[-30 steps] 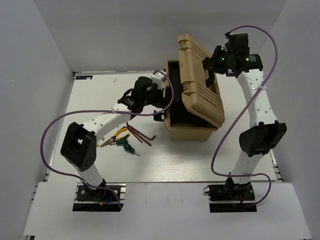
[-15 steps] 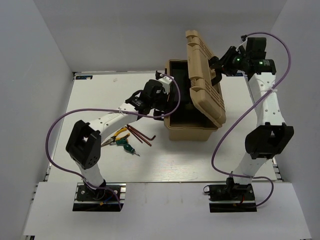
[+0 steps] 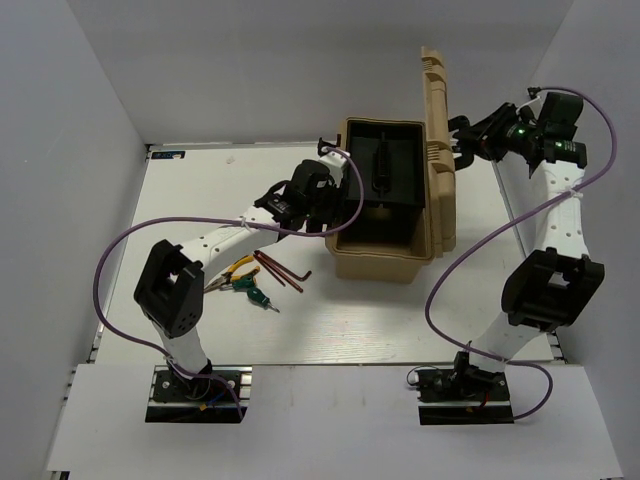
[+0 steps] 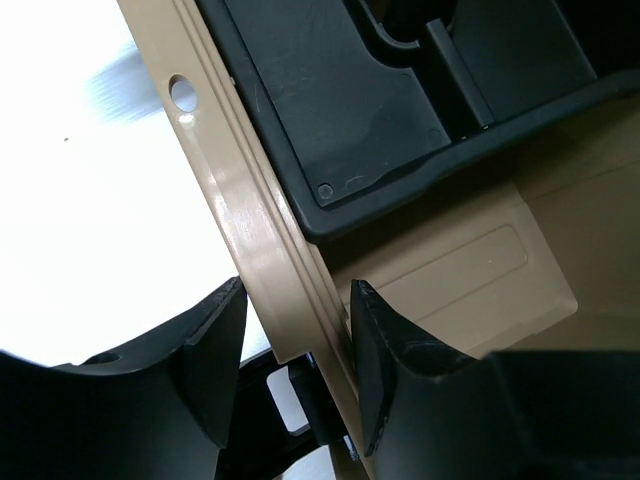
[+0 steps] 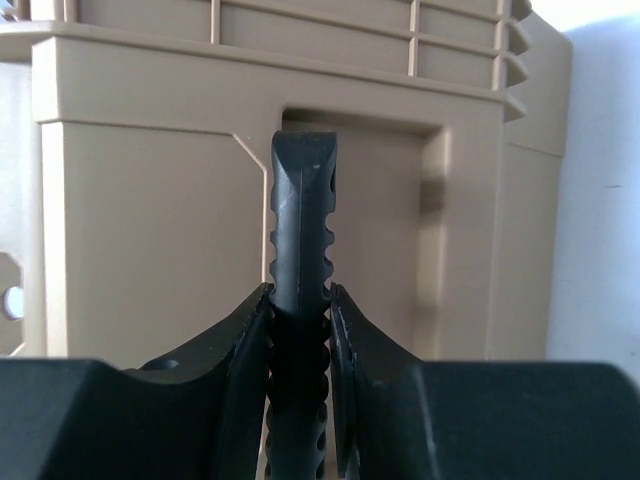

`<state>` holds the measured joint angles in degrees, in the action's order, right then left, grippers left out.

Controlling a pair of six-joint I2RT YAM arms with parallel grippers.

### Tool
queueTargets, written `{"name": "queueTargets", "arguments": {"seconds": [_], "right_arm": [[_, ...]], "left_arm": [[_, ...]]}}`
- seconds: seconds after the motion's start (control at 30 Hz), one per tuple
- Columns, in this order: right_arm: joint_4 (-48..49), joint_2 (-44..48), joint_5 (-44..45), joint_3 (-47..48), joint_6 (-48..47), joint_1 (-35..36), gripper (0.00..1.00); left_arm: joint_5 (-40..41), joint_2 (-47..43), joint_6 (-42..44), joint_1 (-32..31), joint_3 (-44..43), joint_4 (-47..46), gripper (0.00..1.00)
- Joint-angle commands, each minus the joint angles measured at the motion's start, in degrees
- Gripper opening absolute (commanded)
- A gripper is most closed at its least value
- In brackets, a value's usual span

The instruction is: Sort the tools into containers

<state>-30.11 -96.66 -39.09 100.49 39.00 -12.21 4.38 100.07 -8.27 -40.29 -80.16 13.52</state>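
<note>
Nearest the arm bases, on the white table (image 3: pixel 330 320) just left of the toolbox (image 3: pixel 385 262): yellow-handled pliers (image 3: pixel 238 272), green-handled screwdriver (image 3: pixel 258 296) and dark-red hex keys (image 3: pixel 283 270), bunched together, none in a container yet. Close under the left arm's forearm, and across the box from the right arm. Hex keys slanting from far-left to near-right, toward the box; pliers' handles pointing far-right, toward it. Just beyond, left gripper (image 4: pixel 297 300) clenched across the toolbox's left rim (image 4: pixel 230 200), one finger outside the wall and one inside, beside the black tray (image 3: pixel 385 175). Likely steadying the box. Farther back, lid (image 3: pixel 437 150) standing upright along the box's right side. Farthest, right gripper (image 5: pixel 300 320) pinched on the lid's black ribbed handle (image 5: pixel 303 200), swinging it open. Opening is still under way; once done, the first pick probably goes to the left arm: release the rim, draw back toward the bases and down to the pile, then close across a tool's long axis, not along it.
</note>
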Motion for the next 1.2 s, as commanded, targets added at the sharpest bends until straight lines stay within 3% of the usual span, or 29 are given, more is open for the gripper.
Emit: {"name": "queueTargets", "arguments": {"seconds": [0.0, 0.4, 0.63, 0.7, 0.77, 0.87, 1.0, 1.03, 1.17], "right_arm": [[12.79, 4.73, -2.83, 0.77, -0.76, -5.10, 0.00], [11.39, -0.63, -12.93, 2.08, -9.38, -13.10, 0.00], [2.44, -2.30, -8.38, 5.24, -17.98, -14.34, 0.00], [-0.81, -2.48, -6.62, 7.09, -21.76, -14.60, 0.06], [-4.59, -2.74, -3.37, 8.14, -25.54, -14.60, 0.26], [-6.53, -1.87, -0.73, 7.97, -28.61, -14.95, 0.45], [-7.51, 0.32, 0.94, 6.04, -30.83, -15.30, 0.53], [-7.51, 0.60, 1.12, 5.60, -31.79, -15.39, 0.59], [-8.30, 2.35, 1.73, 4.98, -33.81, -16.09, 0.63]], "left_arm": [[2.82, -0.40, 1.25, 0.57, -0.52, 3.88, 0.52], [3.88, -2.25, 0.71, 0.57, 2.64, 2.13, 0.50], [4.41, -2.78, -0.34, 0.57, 3.17, 1.60, 0.50], [4.41, -2.78, -0.34, 0.57, 3.70, 1.60, 0.50], [4.41, -2.78, -0.34, 0.57, 3.70, 1.60, 0.50], [4.41, -2.78, -0.34, 0.57, 3.70, 1.60, 0.50], [4.41, -2.78, -0.87, 0.57, 3.70, 1.60, 0.50], [4.41, -2.78, -0.87, 0.57, 3.70, 1.60, 0.50], [4.41, -3.30, -0.87, 0.57, 4.22, 1.60, 0.50]]}}
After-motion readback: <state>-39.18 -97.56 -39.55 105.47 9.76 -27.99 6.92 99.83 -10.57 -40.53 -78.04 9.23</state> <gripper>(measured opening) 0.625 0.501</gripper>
